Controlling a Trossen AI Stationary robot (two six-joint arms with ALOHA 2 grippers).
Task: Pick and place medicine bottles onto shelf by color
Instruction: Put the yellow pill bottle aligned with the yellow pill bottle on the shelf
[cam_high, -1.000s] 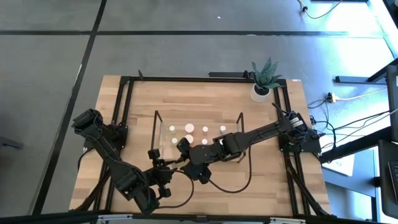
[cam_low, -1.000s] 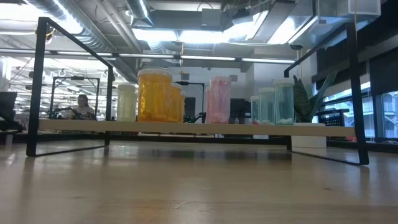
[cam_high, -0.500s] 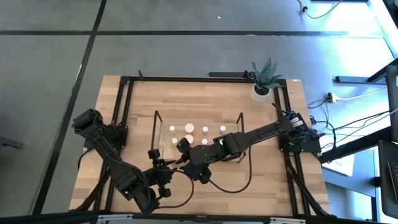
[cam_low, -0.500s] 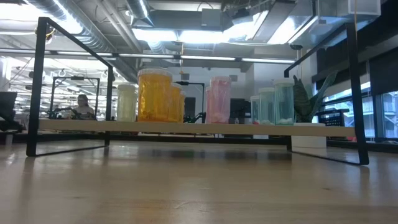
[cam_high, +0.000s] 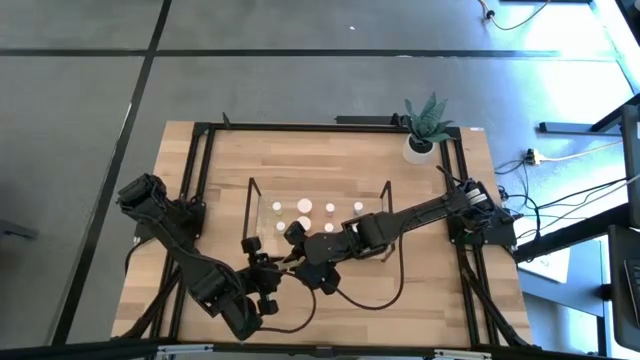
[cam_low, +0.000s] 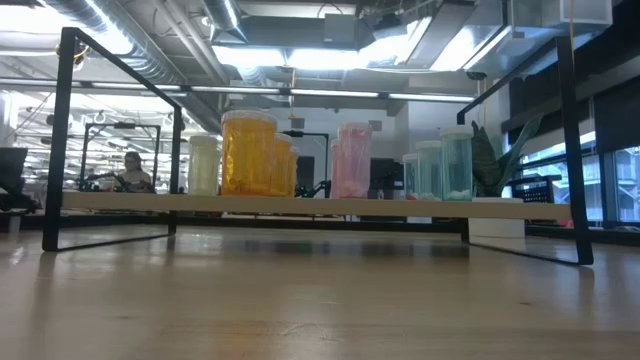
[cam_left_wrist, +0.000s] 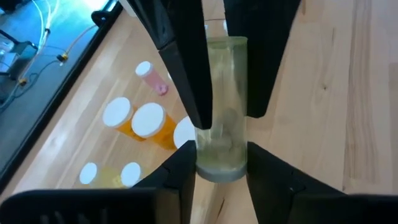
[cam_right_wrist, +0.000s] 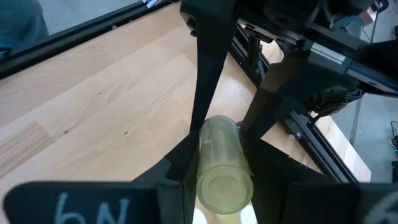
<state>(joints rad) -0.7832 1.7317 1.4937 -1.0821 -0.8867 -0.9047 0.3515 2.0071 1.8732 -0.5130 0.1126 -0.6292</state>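
Just in front of the shelf (cam_high: 318, 215), above the desk (cam_high: 330, 165): one pale greenish bottle (cam_left_wrist: 221, 106) pinched at once by left tool (cam_left_wrist: 217, 165) and right tool (cam_right_wrist: 214, 163), both partly closed on it. Long axis running from one tool toward the other. Clear-walled, cap hidden. Likely mid-handover; shelf nearer right arm.

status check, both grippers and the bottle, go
Left gripper and right gripper both clamped on one pale bottle, mid-handover near the shelf. Nothing blocking.
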